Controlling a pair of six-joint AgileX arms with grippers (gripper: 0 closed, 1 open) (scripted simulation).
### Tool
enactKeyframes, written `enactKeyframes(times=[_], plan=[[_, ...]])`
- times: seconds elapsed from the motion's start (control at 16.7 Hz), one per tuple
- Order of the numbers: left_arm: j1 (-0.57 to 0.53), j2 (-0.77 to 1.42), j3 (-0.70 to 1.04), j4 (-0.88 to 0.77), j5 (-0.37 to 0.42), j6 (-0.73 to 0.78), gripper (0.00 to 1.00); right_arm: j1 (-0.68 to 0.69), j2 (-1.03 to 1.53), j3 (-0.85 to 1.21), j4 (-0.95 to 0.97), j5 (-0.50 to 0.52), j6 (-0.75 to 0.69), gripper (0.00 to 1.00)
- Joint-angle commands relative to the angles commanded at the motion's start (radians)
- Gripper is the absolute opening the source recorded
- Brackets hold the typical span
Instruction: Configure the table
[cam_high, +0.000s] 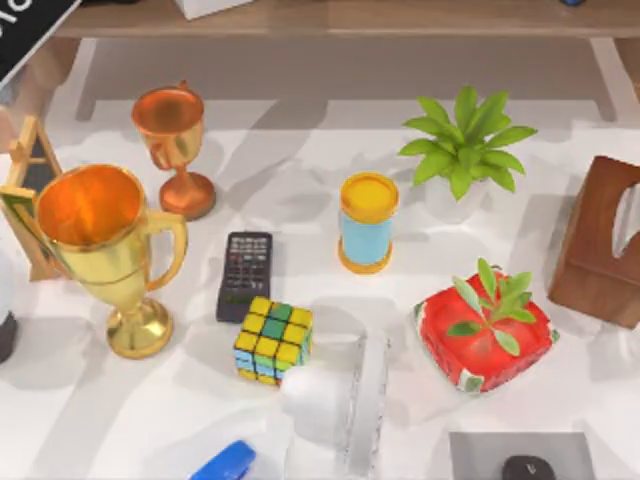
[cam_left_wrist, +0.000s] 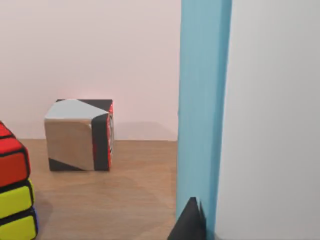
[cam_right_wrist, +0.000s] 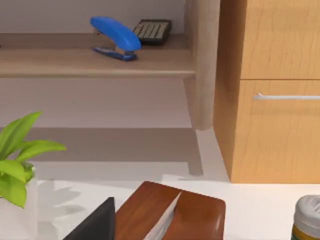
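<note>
Two dark fingertips (cam_left_wrist: 190, 222) and (cam_right_wrist: 97, 222) edge our wrist views; we cannot tell either claw's opening, and nothing seems held. Around them, the table (cam_high: 330, 230) spreads cluttered, so arranging probably remains largely undone.

White arm link (cam_high: 335, 405) just showing at left edge, pincer fingers unclear
</note>
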Motion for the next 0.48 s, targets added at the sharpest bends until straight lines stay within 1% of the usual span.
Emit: enactKeyframes(times=[0.24, 0.48], plan=[[-0.024, -0.091, -0.116, 0.017, -0.025, 0.002, 0.00, 0.000, 0.000, 0.000, 0.000, 0.000, 0.000, 1.00], [-0.024, -0.097, -0.121, 0.019, -0.029, 0.003, 0.00, 0.000, 0.000, 0.000, 0.000, 0.000, 0.000, 1.00]])
